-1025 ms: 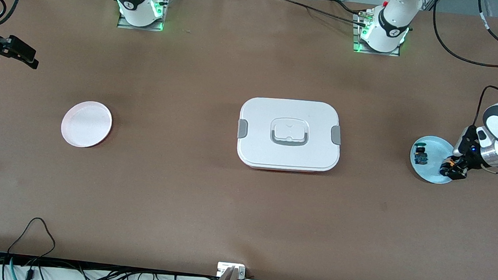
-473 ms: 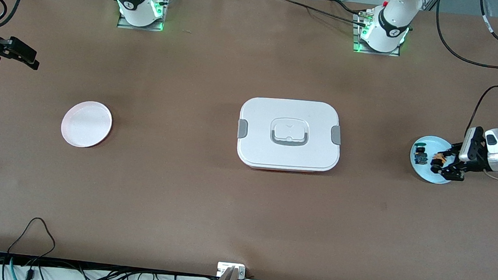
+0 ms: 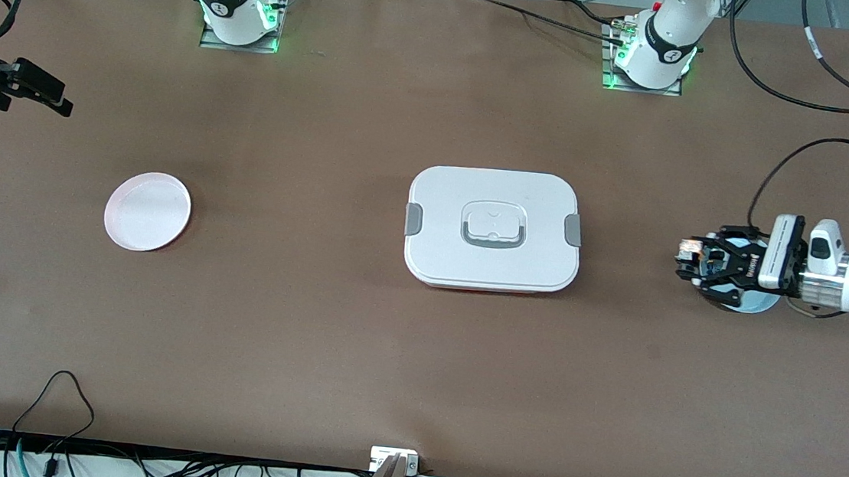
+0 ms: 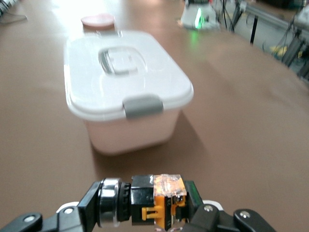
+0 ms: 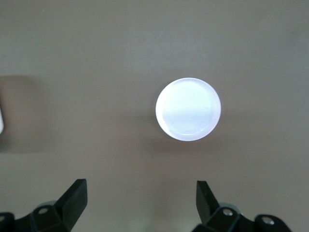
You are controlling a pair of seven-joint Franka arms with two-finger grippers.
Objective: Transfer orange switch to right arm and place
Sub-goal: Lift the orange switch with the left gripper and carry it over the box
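The left gripper (image 3: 688, 260), clamped on the orange switch (image 4: 161, 199), holds it over the blue plate (image 3: 758, 302) at the left arm's end of the worktop (image 3: 353, 355). The right gripper (image 5: 140, 200) waits with fingers apart, above the pink plate (image 3: 147, 211).

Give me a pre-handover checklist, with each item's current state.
1. Left hand shut on the orange switch: ok.
2. Switch lifted off the blue plate: ok.
3. Right hand open to receive: ok.
4. Right hand near the left hand: not ok; it waits at the right arm's end of the table.
5. Pink plate free for placing: ok.
6. Room on the switch for a second grip: cannot tell.
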